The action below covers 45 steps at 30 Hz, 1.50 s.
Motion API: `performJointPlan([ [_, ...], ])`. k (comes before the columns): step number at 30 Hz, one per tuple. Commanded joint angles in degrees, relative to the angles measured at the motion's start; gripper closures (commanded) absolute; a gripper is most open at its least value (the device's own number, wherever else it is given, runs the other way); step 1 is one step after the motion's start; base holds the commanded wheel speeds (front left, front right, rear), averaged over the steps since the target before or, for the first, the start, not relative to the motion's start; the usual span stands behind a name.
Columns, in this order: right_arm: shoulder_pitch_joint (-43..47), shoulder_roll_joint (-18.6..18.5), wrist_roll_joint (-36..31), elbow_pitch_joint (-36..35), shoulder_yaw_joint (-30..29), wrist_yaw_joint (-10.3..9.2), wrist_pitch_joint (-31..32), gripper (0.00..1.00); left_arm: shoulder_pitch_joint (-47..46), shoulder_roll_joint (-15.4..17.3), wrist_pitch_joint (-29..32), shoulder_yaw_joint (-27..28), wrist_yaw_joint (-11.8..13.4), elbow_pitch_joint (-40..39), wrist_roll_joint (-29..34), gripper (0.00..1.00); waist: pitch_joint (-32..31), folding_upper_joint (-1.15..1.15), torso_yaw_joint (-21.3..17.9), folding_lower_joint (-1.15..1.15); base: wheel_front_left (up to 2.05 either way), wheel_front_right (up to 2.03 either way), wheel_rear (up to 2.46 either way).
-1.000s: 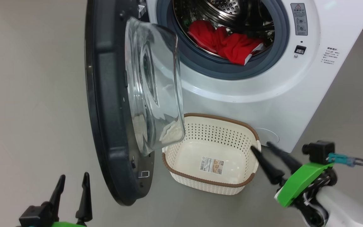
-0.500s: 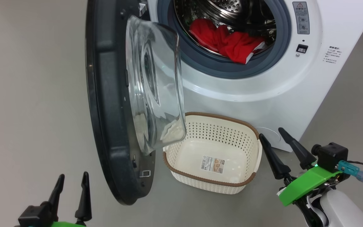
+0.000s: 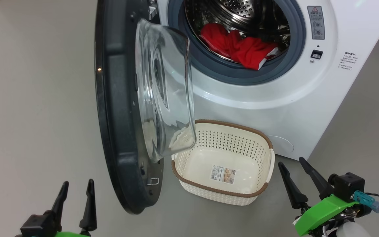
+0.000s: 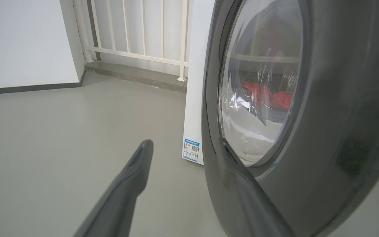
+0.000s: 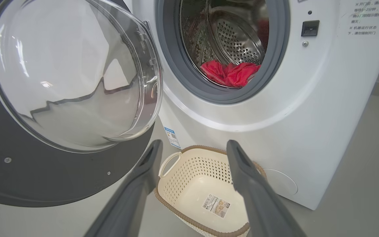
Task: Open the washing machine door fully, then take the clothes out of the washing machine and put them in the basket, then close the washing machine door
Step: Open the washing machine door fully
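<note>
The washing machine [image 3: 275,108] stands ahead with its door [image 3: 117,108] swung out to the left, roughly square to the front, glass bowl [image 5: 74,75] facing right. The red clothes [image 3: 239,46] lie at the front of the drum, also seen in the right wrist view [image 5: 230,74]. The cream basket [image 3: 222,194] sits empty on the floor below the opening. My left gripper [image 3: 76,186] is open at the lower left, on the door's outer side [image 4: 341,98]. My right gripper [image 3: 291,163] is open, just right of the basket, holding nothing.
Grey floor [image 3: 35,98] stretches to the left of the door. A white railing [image 4: 137,29] and a white wall [image 4: 21,39] stand behind, left of the machine. The door's lower edge hangs close to the basket's left end.
My right gripper has drawn back down and to the right, away from the basket's right rim. The head camera has shifted slightly. The left gripper, door and clothes stay as they were.
</note>
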Motion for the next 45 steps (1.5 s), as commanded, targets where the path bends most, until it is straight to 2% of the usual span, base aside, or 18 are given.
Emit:
performJointPlan([
  [1,0.0,0.0,-0.6,-1.1,0.6,0.09,-0.7,0.00,-0.2,1.0,-0.7,1.7,-0.2,-1.3,0.6,0.00,-0.1,0.00,-0.1,0.00,0.00,0.00,0.00],
  [10,0.1,0.3,-0.3,-0.7,0.4,0.09,-0.7,0.00,-0.2,1.0,-0.7,2.3,-0.2,-2.1,-0.6,0.00,-0.3,0.00,-0.3,0.00,0.00,0.00,0.00],
  [11,0.1,0.4,-0.2,-0.7,0.4,0.09,-0.7,0.00,-0.2,1.0,-0.7,2.3,-0.2,-2.2,-0.6,0.17,-0.3,0.00,-0.3,0.00,0.00,0.00,0.00],
  [12,0.1,0.4,-0.2,-0.7,0.4,0.09,-0.7,0.00,-0.3,1.0,-0.7,2.3,-0.2,-2.3,-0.6,0.60,-0.4,0.00,-0.3,0.00,0.00,0.00,0.00],
  [13,0.1,0.4,-0.1,-0.7,0.4,0.09,-0.7,0.00,-0.4,1.0,-0.7,2.4,-0.2,-2.5,-0.5,0.96,-0.4,0.00,-0.2,0.00,0.00,0.00,0.00],
  [14,0.1,0.4,-0.1,-0.7,0.4,0.09,-0.7,0.00,-0.5,1.0,-0.7,2.4,-0.2,-3.0,-0.4,1.00,-0.5,0.00,-0.2,0.00,0.00,0.00,0.00],
  [18,0.2,0.5,0.0,-0.7,0.3,0.09,-0.7,0.00,-1.0,1.0,-0.7,3.5,-0.2,-6.6,-0.6,1.00,-0.8,0.00,0.0,0.00,0.00,0.00,0.00],
  [24,0.0,0.7,-0.1,-0.8,0.4,0.09,-0.7,0.00,-1.8,1.0,-0.7,5.9,-0.2,-17.6,-3.8,1.00,-1.0,0.00,0.0,0.00,0.00,0.00,0.00],
  [29,-0.2,0.6,-0.3,-1.0,0.3,0.09,-0.7,0.00,-1.8,0.9,-0.7,4.7,-0.2,-25.5,-4.7,1.00,-1.0,0.00,0.2,0.00,0.00,0.00,0.00],
  [37,-0.4,0.9,-0.2,-0.9,0.6,0.09,-0.7,0.00,-0.6,1.0,-0.7,-4.1,-0.2,-35.8,-2.1,1.00,-1.3,0.00,0.2,0.00,0.00,0.00,0.00],
  [45,-0.8,0.6,-0.2,-1.2,0.6,0.09,-0.7,0.00,0.7,4.1,-0.7,-17.8,-0.2,-36.0,-4.0,1.00,-1.2,0.00,0.6,0.00,0.00,0.00,0.00],
])
